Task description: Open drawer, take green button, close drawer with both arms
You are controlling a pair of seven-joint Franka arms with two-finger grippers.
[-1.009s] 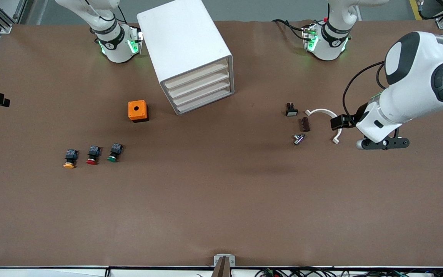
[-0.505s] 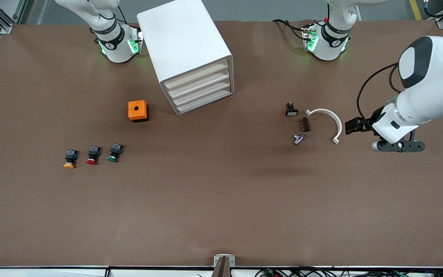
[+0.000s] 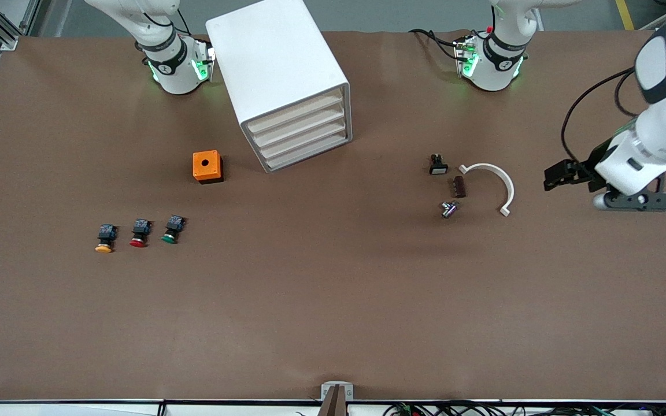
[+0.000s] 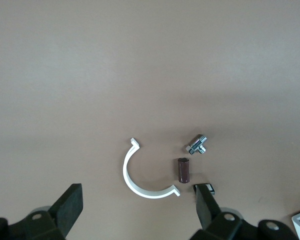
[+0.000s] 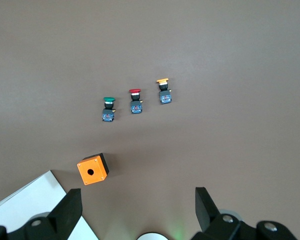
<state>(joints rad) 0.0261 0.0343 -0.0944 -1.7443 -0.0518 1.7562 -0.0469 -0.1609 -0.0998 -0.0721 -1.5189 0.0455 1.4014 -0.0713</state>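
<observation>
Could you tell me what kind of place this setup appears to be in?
Most likely a robotics lab bench: two white robot arms mounted on a brown-covered table, a small white drawer cabinet, and sorted bits laid out for practice, such as three push buttons and an orange box.

Gleaming glossy white along both arms (image 3: 657, 115), with black joint bands. Glowing green at the base rings (image 3: 194, 68). Trailing a black cable (image 3: 576, 110) beside the left wrist. Ending in matte black fingers (image 4: 70, 210) with small round screw holes.
</observation>
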